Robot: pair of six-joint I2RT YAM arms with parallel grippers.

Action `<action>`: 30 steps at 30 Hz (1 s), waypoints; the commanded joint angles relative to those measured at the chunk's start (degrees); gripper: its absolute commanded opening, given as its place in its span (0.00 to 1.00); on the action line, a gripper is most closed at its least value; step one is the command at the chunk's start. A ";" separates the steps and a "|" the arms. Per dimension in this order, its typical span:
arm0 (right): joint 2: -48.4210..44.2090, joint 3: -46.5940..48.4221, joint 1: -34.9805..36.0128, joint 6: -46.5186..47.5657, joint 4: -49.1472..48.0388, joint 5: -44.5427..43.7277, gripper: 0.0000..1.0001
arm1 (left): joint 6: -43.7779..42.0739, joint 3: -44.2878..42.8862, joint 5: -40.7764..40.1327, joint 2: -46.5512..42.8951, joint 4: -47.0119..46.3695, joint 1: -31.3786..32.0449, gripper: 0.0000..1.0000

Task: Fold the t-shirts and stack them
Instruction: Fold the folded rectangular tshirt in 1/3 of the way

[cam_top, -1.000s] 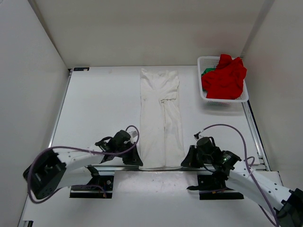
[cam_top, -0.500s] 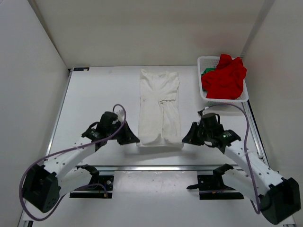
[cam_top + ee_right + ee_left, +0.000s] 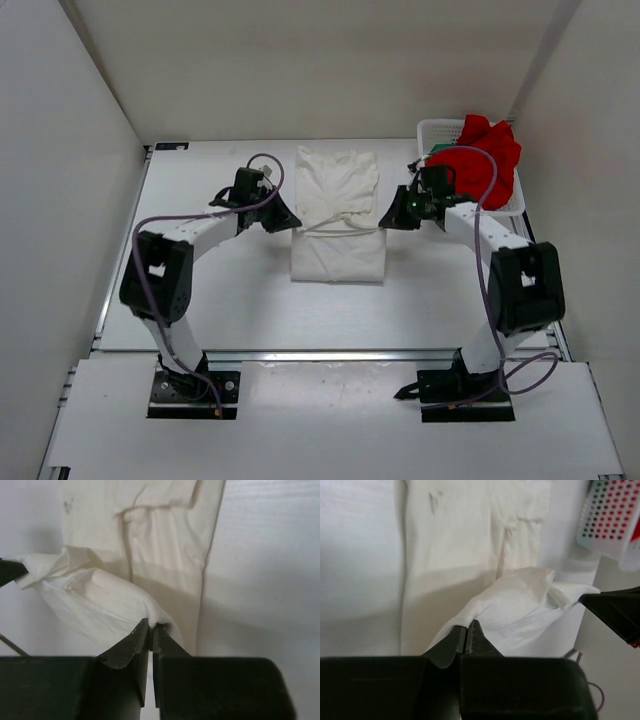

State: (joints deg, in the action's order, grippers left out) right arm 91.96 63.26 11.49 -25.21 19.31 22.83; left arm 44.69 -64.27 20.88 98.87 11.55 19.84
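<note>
While the left gripper (image 3: 288, 223) clamps the lifted hem corner of the cream-white t-shirt (image 3: 338, 200) farther from the white mesh basket (image 3: 431, 129), the right gripper (image 3: 385, 221) pinches the corner nearer the basket. The green t-shirt (image 3: 437, 153) lies inside the basket, under the heaped red t-shirt (image 3: 478, 165).

A white table (image 3: 220, 290) sits enclosed by plain white walls (image 3: 300, 70).

The cream-white t-shirt (image 3: 338, 250) is soft, matt, wrinkled cloth. The red t-shirt (image 3: 478, 165) is matt cloth too. The basket (image 3: 441, 125), far right, is white perforated plastic. The table (image 3: 220, 290) is smooth, matt white. The left gripper (image 3: 466, 629) and right gripper (image 3: 151, 626) look like matt black plastic.
</note>
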 commanded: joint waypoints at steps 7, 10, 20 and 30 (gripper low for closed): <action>16.84 13.72 -2.34 1.40 -4.01 0.73 0.01 | 1.63 -11.04 -0.67 12.83 -4.25 -2.87 0.25; 17.37 14.87 -3.22 0.42 -6.03 2.74 0.17 | 3.47 -9.30 0.39 10.57 -8.37 -3.57 0.46; 1.12 -0.57 2.39 0.60 -13.76 -3.41 0.11 | 4.35 11.24 -1.90 -5.78 -18.31 5.90 0.46; 12.45 3.71 16.89 2.98 -16.67 -3.40 0.00 | 6.12 24.63 -1.20 -5.35 -25.79 6.79 0.42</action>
State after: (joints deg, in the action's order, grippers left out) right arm 103.44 65.30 26.44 -23.49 6.09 21.28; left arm 50.61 -40.36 19.84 95.81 -9.56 26.72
